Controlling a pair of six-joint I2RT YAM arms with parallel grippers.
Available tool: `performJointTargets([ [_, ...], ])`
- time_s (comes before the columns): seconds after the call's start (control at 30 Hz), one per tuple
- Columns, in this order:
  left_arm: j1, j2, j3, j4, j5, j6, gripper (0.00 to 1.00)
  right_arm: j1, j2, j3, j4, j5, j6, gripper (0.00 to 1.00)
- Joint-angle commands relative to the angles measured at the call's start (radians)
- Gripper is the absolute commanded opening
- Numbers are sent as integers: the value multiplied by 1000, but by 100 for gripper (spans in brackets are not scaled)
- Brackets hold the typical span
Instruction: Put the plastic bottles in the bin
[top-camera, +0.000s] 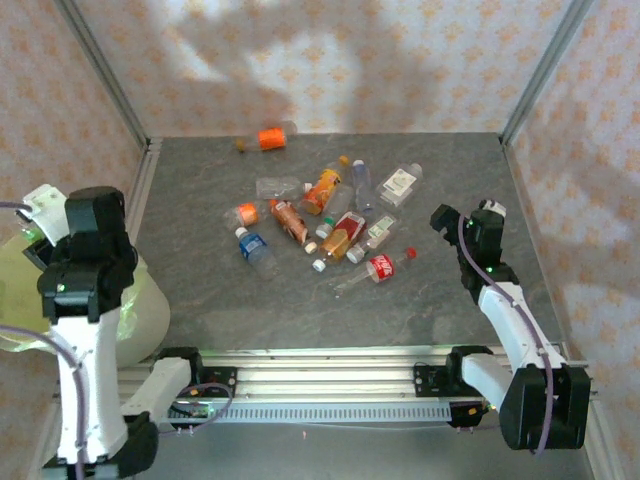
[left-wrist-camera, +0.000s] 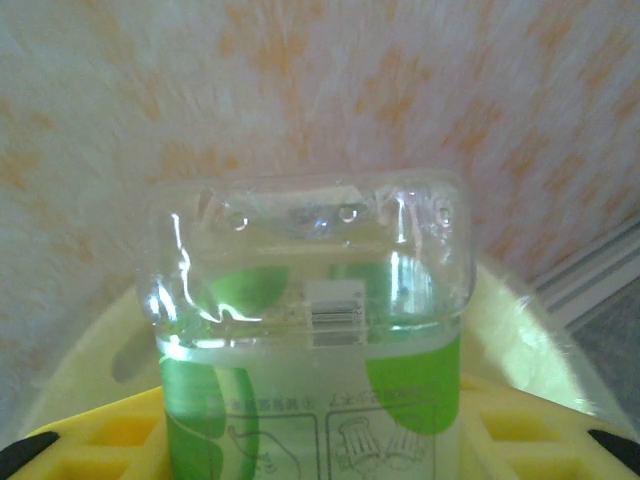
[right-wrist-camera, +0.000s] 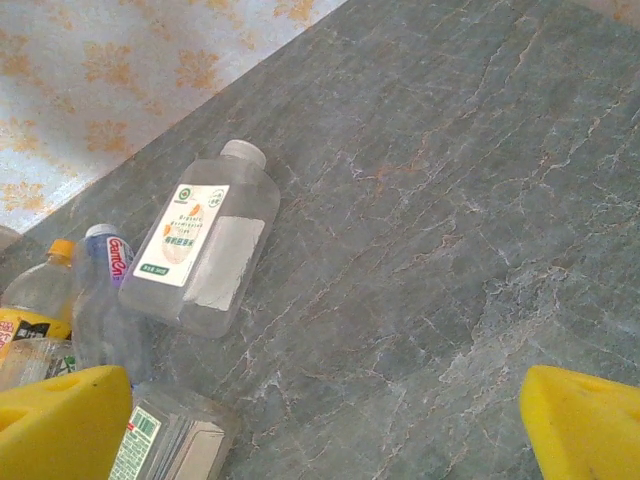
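One clear green-labelled bottle is clamped between the yellow fingers of the left gripper. Its flat base is turned toward the wrist camera, and the pale yellow-green liner of the bin curves behind it. From above, the bin stands at the far left, beside the table's near-left corner. The left arm rises from its base and bends over the rim, covering much of it. The other plastic bottles lie on their sides in a loose cluster at the middle of the grey table. One orange-labelled bottle lies apart by the far wall. The right arm leans forward along the right side, and the right gripper hangs near the cluster's right edge, apart from a red-labelled bottle. In its wrist view the right gripper is spread wide with bare table between the fingers, and a square white-labelled bottle lies ahead to the left. The held bottle's cap end is cut off by the bottom of the frame. The bottles at the left of the right wrist view are partly cropped or covered by a finger, and their small print cannot be read.
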Motion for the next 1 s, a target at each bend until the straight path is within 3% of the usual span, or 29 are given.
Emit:
performJointTargets([
  [0.0,156,30,-36,60,268,-24,50,5,-21,22,-17,-2,-13,100],
  [0.13,247,103,-51,88,402,-52,49,5,-35,1,-16,1,-1,100],
  [0.5,247,207,-61,202,535,-177,47,6,-37,1,-26,19,3,100],
  [0.97,239,256,-39,251,623,-294,48,5,-26,-33,-10,43,-7,100],
])
